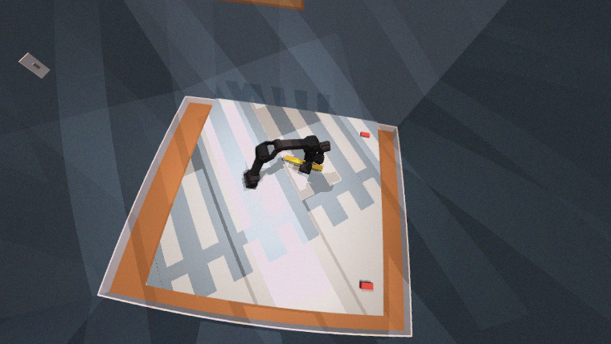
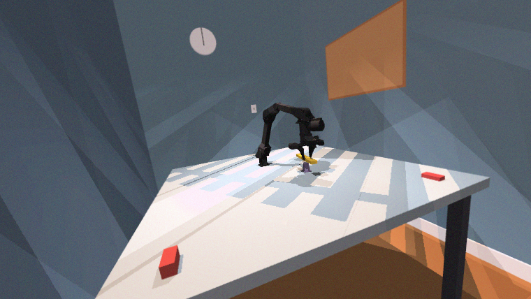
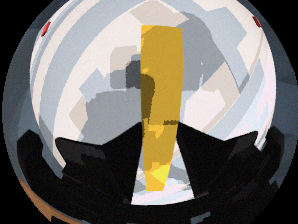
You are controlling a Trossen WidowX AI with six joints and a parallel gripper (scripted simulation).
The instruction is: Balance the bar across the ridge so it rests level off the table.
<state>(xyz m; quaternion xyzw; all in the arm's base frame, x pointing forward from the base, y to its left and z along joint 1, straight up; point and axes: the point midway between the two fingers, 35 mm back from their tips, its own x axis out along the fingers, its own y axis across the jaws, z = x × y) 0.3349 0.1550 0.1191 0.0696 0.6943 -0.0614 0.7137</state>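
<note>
The yellow bar [image 1: 293,159] [image 2: 314,161] [image 3: 162,65] lies between my fingers, its long side running away from the wrist in the wrist view. My gripper [image 1: 305,166] [image 2: 307,158] [image 3: 158,125] is shut on the bar near its middle, pointing down. The small purple ridge [image 2: 306,168] stands on the table under the bar in the exterior view. The bar is off the table, right at or just above the ridge's top; I cannot tell if they touch. The bar looks roughly level. The ridge is hidden in the top view and the wrist view.
One red block [image 1: 366,285] [image 2: 170,263] lies near a table corner, another red block [image 1: 364,134] [image 2: 432,176] near the other corner on that side. Both are far from my gripper. The arm's base [image 1: 251,180] [image 2: 263,159] stands on the table [image 1: 273,294] [image 2: 237,237].
</note>
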